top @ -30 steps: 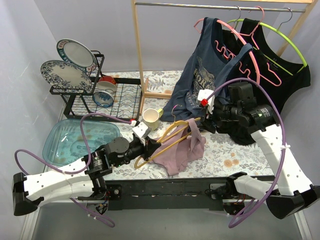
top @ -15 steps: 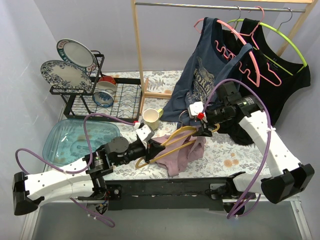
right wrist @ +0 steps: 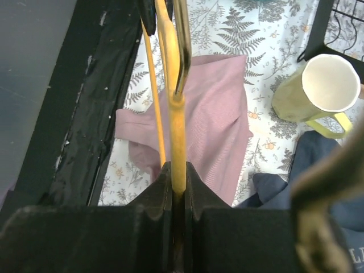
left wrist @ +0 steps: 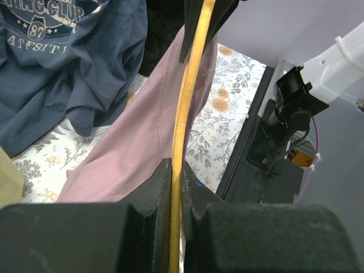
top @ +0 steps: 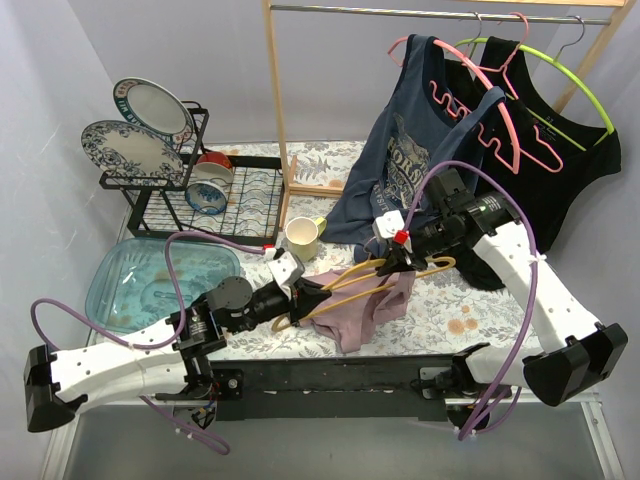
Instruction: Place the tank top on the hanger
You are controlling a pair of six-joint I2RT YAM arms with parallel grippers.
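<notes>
Tank top, ribbed mauve cloth, hangs partly from the hanger above our floral tabletop; our left fingers and right fingers each clench the thin yellow-orange hanger.

Navy top, partial white print "TING CLUB", "87", "ATSIT", remainder cut off

the hanger pinched in the left gripper is smooth, slightly glossy yellow-orange plastic; the fingers are matt black plastic. just beyond them the tank top is finely ribbed matt pink cloth. off to one side of the right gripper, likewise clamped on the hanger, the mug looks glazed and smooth, on a matt floral-printed tablecloth.
</notes>
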